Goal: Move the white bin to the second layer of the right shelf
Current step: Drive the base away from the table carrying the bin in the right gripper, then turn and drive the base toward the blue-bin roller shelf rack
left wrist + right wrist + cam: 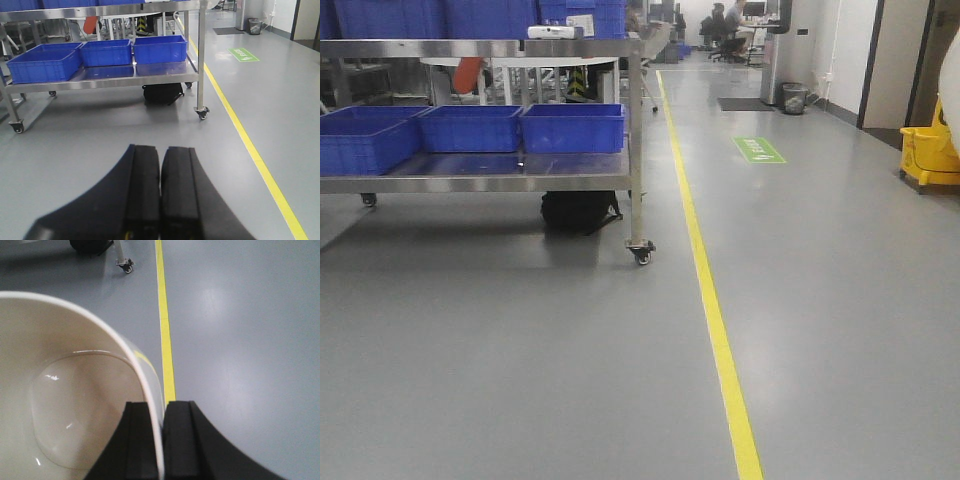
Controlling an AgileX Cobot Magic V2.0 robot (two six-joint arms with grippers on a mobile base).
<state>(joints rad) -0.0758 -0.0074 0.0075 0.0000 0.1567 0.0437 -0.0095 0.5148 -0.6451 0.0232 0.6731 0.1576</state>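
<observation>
- Exterior front-facing view: the camera is looking across grey floor at a wheeled steel cart (pixel 470 183) carrying blue crates (pixel 470 128). A black bag (pixel 578 212) is lying beneath it, and a yellow line (pixel 715 320) is running past its caster (pixel 641 254). No arm is showing here, just the edge of the white bin at the far right, and the right shelf second layer is not appearing in any view, so the carry looks only partway done.
- Left wrist-mounted view: the left gripper (pixel 160 150) is hanging over bare floor with its two black fingers pressed together on nothing, pointing toward the cart.
- Right wrist-mounted view: the right gripper (pixel 162 407) is pinching the thin rim wall of the white bin (pixel 60 390), one finger inside and one outside. The bin is hanging off the floor beside the yellow line, and its inside is showing nothing in it.
- Risks: a single pinch on glossy, tapering plastic is likely to slip or let the tub swing if the base is turning or braking sharply. The cart's corner post is standing close to the likely path — a swinging bin could clip it. With the rack out of sight, approach height is going to be hard to judge.
</observation>
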